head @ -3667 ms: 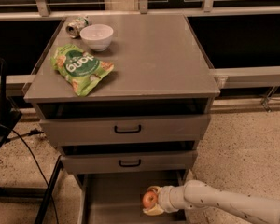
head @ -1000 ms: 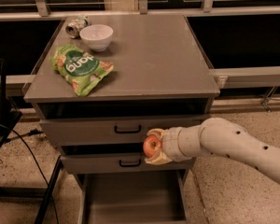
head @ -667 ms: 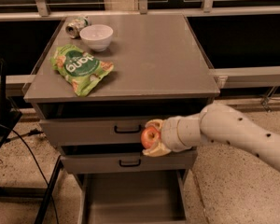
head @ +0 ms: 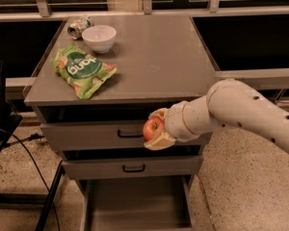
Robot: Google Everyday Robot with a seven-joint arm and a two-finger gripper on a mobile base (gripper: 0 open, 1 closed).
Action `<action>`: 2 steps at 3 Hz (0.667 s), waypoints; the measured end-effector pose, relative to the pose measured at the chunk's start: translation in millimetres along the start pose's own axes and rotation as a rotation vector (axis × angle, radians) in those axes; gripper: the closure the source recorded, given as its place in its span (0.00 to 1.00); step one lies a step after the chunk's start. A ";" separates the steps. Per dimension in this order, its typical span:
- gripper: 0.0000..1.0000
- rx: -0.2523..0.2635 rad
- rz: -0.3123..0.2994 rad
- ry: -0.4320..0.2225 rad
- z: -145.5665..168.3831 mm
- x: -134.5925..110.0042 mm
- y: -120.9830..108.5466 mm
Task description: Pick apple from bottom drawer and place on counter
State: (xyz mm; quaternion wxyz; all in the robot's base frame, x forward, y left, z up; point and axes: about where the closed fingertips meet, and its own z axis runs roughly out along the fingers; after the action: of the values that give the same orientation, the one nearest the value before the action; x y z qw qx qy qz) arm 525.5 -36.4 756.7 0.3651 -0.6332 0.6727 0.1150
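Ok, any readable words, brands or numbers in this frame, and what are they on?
"dang": large white letters, seen upside down, on the crinkled green snack bag lying on the grey counter; this is a best reading.
Snack bag's small print: too small to read.
Tipped silver can: label unreadable.
White bowl, red apple, gripper holding it before the upper drawer: no text.

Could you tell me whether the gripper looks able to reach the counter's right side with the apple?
Probably yes. The gripper, shut on the apple, hangs before the top drawer, just below the counter. The chip bag, white bowl and can lie left, leaving the right side free.
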 end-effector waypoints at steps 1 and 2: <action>1.00 -0.019 0.051 0.021 -50.8 -51.2 -7.9; 1.00 -0.029 0.053 0.035 -77.2 -82.3 -17.0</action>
State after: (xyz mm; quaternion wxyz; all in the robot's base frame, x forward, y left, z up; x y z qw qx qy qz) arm 509.0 -23.8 868.9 0.3407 -0.6223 0.6939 0.1232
